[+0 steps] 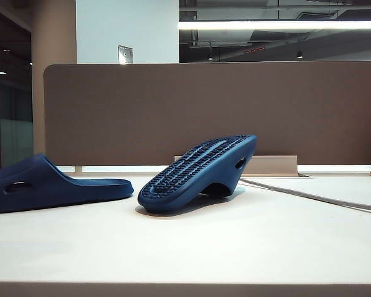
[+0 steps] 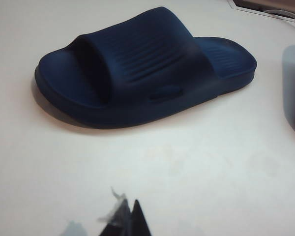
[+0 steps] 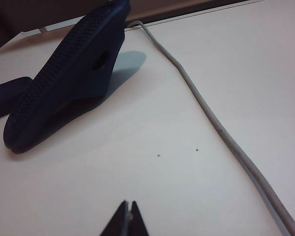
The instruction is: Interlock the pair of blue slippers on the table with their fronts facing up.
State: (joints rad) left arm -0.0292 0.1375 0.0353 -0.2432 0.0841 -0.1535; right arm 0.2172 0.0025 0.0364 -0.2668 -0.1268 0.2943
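Exterior view: on my pale cream tabletop [image 1: 247, 247], one navy foam slide slipper [image 1: 49, 185] sits upright at left; its mate [image 1: 198, 176] lies overturned, studded sole up, beside a grey cable [image 1: 309, 197]. Left gripper [image 2: 129, 216] and right gripper [image 3: 128, 216] hover closed, empty; I judge the tilted slipper may skid or snag the cable when flipped.

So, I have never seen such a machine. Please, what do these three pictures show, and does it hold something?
It is a robot with two arms, each ending in a gripper. One picture is from a camera level with the table; the other two come from cameras on the wrists. One blue slipper lies upright, strap up. The other slipper is overturned, studded sole up, leaning on its strap. A grey cable runs beside it. The left gripper and right gripper are both shut, hold nothing, and stay short of the slippers.
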